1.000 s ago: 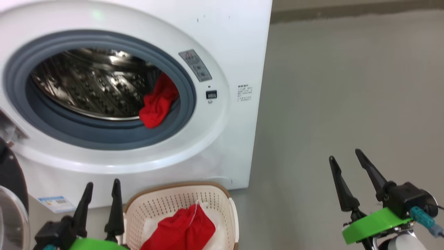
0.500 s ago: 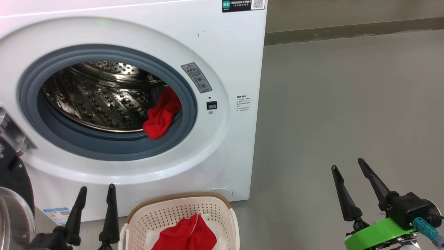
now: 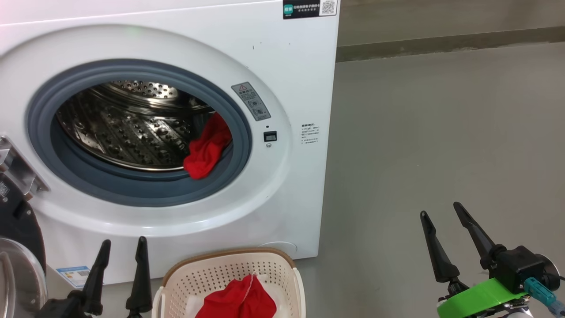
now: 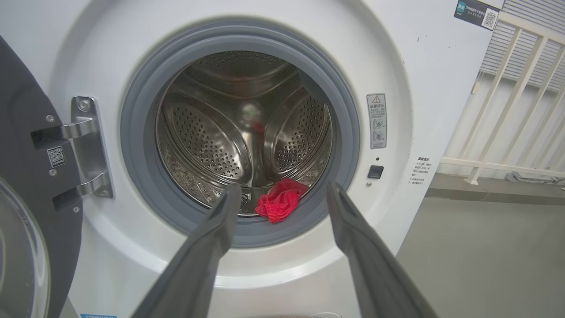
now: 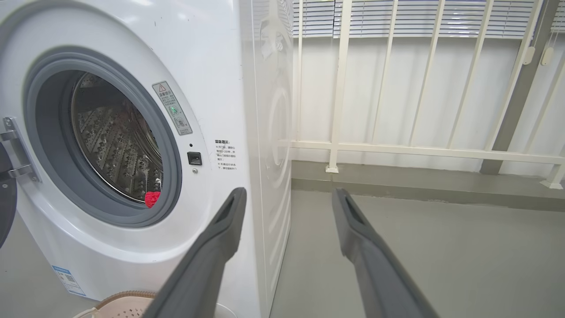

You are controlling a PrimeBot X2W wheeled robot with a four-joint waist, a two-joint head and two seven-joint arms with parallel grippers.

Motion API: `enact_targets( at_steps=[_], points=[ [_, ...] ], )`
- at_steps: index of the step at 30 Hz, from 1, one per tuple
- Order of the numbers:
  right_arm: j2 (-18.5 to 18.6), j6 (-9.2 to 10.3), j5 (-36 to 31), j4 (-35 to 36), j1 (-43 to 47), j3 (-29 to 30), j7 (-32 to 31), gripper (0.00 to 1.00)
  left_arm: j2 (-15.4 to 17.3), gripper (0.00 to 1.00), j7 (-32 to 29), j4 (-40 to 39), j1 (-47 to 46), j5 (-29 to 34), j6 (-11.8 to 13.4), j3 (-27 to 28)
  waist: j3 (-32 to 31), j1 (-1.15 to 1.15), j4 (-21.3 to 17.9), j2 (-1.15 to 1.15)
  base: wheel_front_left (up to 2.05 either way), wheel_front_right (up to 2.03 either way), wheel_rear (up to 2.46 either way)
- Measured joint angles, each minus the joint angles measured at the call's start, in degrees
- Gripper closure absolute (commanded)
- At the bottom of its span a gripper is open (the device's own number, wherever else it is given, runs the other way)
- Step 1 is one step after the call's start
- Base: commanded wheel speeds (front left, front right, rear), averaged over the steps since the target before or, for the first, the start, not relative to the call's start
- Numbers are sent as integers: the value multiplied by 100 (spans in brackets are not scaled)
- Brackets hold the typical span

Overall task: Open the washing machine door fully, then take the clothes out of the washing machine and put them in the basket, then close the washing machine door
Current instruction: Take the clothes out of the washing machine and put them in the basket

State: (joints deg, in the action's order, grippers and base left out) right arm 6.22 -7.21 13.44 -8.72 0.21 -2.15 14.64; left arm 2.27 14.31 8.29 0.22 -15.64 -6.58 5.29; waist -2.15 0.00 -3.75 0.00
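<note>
The white washing machine [image 3: 282, 79] stands with its door [image 3: 17, 247] swung wide to the left; the black rim and glass also appear in the left wrist view [image 4: 26, 212]. One red garment [image 3: 206, 148] lies at the drum's front right lip, over the grey ring [image 4: 280, 201] [image 5: 152, 198]. Another red garment with a white drawstring [image 3: 240, 300] lies in the cream basket [image 3: 212, 269] on the floor before the machine. My left gripper [image 3: 122, 247] is open, empty, just left of the basket. My right gripper [image 3: 441, 212] is open and empty over the floor, right of the machine.
Grey floor [image 3: 441, 132] stretches to the right of the machine. A white railing with blinds behind it [image 5: 419, 110] runs along the far wall. The door hinge [image 4: 86, 145] sits at the left of the opening.
The head camera has tilted up, so the whole scene sits lower in the picture. Both grippers stay open; the garments have not moved.
</note>
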Motion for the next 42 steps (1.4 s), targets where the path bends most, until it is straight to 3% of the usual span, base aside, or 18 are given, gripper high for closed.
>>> enact_targets(
  at_steps=[25,42],
  points=[
    [-19,0,9,16,75,-38,0,0,-1,0,-1,182,-1,-80,26,-201,198,0,180,0,0,0,0],
    [132,0,43,144,-522,-166,0,0,52,0,-1,846,-1676,-353,54,-222,1166,0,203,0,0,0,0]
  ],
)
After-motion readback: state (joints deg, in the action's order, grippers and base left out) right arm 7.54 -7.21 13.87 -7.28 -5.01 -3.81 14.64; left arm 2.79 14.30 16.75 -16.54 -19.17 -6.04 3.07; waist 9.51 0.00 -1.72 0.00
